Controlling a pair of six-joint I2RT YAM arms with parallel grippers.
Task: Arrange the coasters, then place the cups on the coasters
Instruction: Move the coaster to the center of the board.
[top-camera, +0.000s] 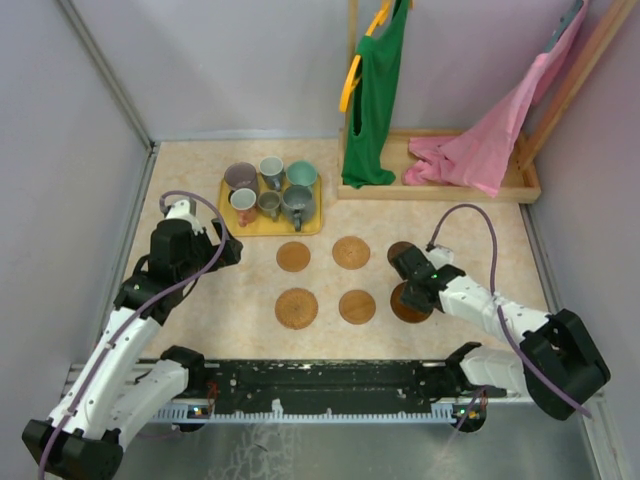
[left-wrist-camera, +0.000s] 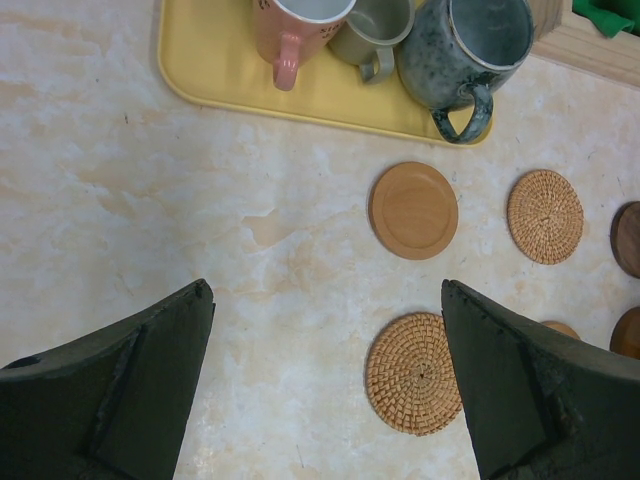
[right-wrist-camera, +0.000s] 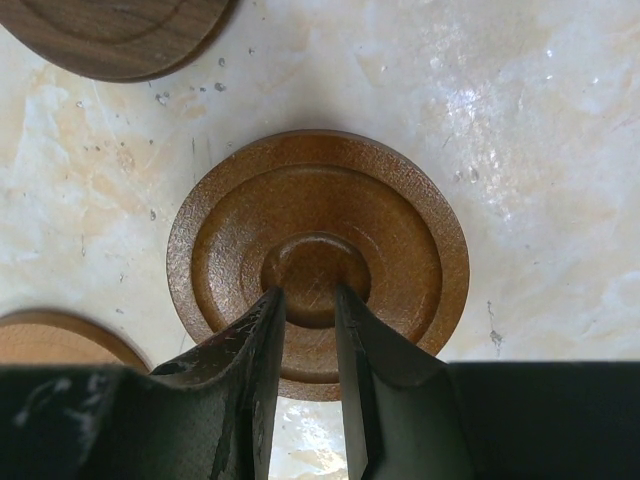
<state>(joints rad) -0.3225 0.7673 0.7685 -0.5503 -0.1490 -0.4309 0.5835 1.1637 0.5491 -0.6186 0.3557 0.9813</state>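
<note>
Six round coasters lie in two rows on the table, among them a smooth tan one (top-camera: 293, 256), a woven one (top-camera: 296, 308) and a dark brown one (top-camera: 408, 308). My right gripper (top-camera: 405, 285) (right-wrist-camera: 307, 292) hangs over that dark brown coaster (right-wrist-camera: 400, 250). Its jaws are a narrow gap apart above the coaster's raised centre, with nothing between them. My left gripper (top-camera: 228, 250) (left-wrist-camera: 327, 290) is wide open over bare table, left of the woven coaster (left-wrist-camera: 412, 372). The cups (top-camera: 270, 190) stand together on a yellow tray (top-camera: 308, 225); a pink one (left-wrist-camera: 290, 30) and a dark grey-green one (left-wrist-camera: 465, 50) are nearest.
A wooden base (top-camera: 440, 187) at the back right carries a rack with a green garment (top-camera: 375, 90) and a pink one (top-camera: 490, 140). Walls close in left, right and behind. A second dark coaster (right-wrist-camera: 115, 35) lies just beyond the right gripper.
</note>
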